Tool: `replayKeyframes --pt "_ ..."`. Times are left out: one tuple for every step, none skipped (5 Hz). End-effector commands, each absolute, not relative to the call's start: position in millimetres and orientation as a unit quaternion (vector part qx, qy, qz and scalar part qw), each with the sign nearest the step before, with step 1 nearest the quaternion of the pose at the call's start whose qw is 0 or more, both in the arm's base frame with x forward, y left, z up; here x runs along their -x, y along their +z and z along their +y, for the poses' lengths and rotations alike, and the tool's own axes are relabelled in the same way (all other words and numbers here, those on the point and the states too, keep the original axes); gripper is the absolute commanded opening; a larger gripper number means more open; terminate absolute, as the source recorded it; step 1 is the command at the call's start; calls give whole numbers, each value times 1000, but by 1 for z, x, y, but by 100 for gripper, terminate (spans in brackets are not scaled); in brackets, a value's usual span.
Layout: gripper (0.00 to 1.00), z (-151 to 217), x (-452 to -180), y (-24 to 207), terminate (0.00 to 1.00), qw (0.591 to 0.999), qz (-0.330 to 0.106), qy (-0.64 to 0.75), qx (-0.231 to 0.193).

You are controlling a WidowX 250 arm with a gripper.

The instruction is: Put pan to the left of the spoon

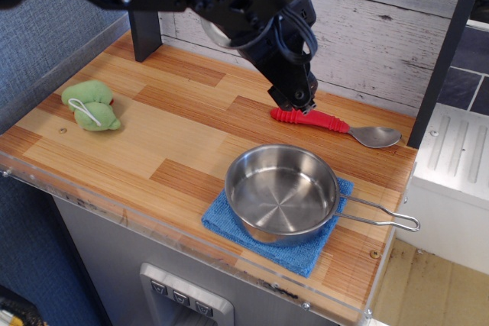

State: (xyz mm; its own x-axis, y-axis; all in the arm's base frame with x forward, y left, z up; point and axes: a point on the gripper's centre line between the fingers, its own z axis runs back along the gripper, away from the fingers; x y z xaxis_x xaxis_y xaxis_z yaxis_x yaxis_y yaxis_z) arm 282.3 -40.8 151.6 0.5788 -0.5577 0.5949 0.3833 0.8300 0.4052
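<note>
Pan (281, 192) sits on a blue cloth (229, 223) near the bench's (153, 143) front edge, handle pointing right toward the corner. Open wood stretches left of it, up to a green toy (92, 104). Spoon (336, 125) lies behind the pan, red handle left, bowl right. Gripper (299, 104) shows at the handle's left end, not gripping it; touching or clear of it, I cannot tell. White plank wall behind.
</note>
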Motion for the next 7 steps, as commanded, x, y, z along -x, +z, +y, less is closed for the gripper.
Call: replayKeyframes --pt "100 -41 -282 152 0 881 -373 -267 -117" --pt "100 -31 -281 135 0 905 -369 -200 -69" --pt "100 -22 -275 112 0 916 -369 -155 -33" --pt "100 -10 -268 89 0 930 -354 -99 -11" --pt "100 -3 -262 71 0 939 -334 -81 9" --pt "100 1 -261 61 0 943 -322 -85 13" --pt "100 -6 -266 52 0 943 -319 -81 38"
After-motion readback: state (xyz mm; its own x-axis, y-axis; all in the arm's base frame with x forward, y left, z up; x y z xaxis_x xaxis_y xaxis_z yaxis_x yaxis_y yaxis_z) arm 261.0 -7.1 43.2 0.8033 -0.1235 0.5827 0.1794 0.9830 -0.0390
